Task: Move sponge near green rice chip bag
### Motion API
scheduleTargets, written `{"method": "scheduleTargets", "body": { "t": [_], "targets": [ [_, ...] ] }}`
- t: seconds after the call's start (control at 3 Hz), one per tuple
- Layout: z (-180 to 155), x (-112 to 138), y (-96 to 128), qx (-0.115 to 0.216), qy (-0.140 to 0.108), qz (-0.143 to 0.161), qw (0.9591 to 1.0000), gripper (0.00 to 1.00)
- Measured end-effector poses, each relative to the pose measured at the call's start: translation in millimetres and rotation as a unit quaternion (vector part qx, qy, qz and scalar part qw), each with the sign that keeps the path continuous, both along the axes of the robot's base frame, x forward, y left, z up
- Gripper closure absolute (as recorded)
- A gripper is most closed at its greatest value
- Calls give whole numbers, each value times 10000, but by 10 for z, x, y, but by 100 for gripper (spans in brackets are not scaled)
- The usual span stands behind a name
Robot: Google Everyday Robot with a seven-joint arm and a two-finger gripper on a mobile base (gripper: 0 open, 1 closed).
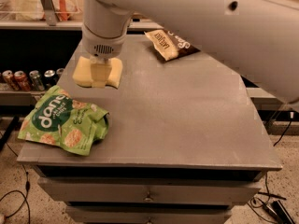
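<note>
Gripper (99,80): one; you have it over the table's rear corner at picture-left, pointing down, fingers clenched on the sponge.
Sponge (82,73): one; pale yellow, held between the fingers low over the table (187,115); you cannot tell whether it touches the top.
Green rice chip bag (60,120): one; flat at the near picture-left corner, its long axis running roughly across the picture.
Bearing for your move: the bag lies toward the camera from the sponge and slightly picture-left, near but apart.
Brown snack bag (168,43): one; rear edge, well apart from the sponge.
Drink cans (28,78): at least four, on a shelf beyond the table.
</note>
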State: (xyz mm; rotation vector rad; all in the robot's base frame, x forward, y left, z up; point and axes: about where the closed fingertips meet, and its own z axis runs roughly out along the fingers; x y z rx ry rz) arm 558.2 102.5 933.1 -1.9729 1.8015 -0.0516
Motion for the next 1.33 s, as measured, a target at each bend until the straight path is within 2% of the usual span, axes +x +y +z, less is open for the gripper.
{"method": "scheduleTargets", "body": {
  "t": [0.33, 0.67, 1.33],
  "targets": [
    [-20, 84, 191, 12, 80, 236, 9997, 100],
    [-27, 153, 304, 43, 181, 381, 9991, 83],
    [-50, 247, 402, 70, 346, 524, 9980, 36]
  ]
}}
